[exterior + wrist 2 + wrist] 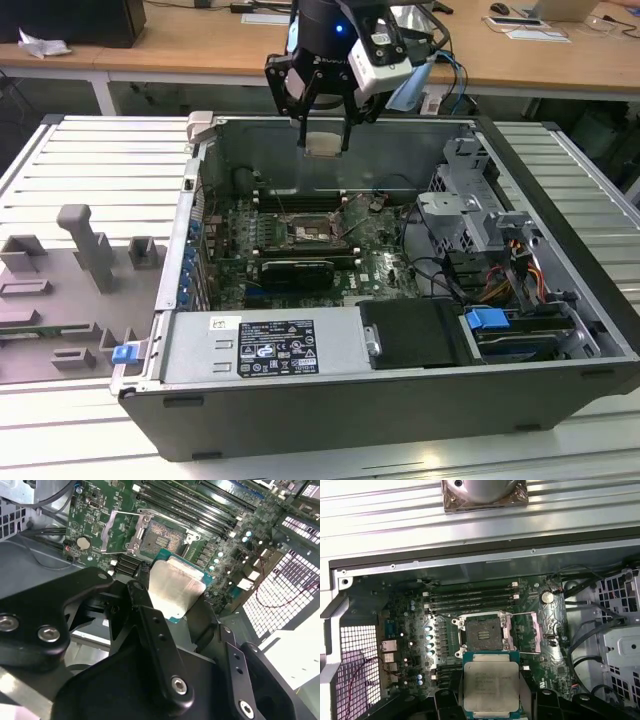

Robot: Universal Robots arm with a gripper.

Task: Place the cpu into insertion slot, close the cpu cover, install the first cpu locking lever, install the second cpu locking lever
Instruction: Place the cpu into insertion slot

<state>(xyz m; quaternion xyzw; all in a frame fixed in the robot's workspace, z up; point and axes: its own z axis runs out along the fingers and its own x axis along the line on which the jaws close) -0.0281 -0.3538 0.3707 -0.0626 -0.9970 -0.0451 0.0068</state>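
- The tool [325,138] hangs over the far edge of the open computer case [334,353], its two black fingers [142,595] clenched on opposite edges of the cpu [325,145].
- In both wrist views the cpu [172,592] is held clear of the board, with its pale metal top toward the cameras and its green rim showing round the plate [490,687].
- The insertion slot [312,233] lies below on the motherboard [385,270], well apart from the chip. Its dark centre is bare in the first wrist view [482,632] and in the second wrist view [162,535].
- The cpu cover [525,632] is swung open beside the slot, on the side toward the round coin battery [547,597]; its frame also shows in the second wrist view [120,527].
- Long narrow memory slots [470,597] run along the far side of the socket.
- A power supply [265,345] with a black label fills the near side of the case.
- The case rests on a grey slatted counter [100,160], with a grey moulded fixture [90,245] on the exterior view's left.
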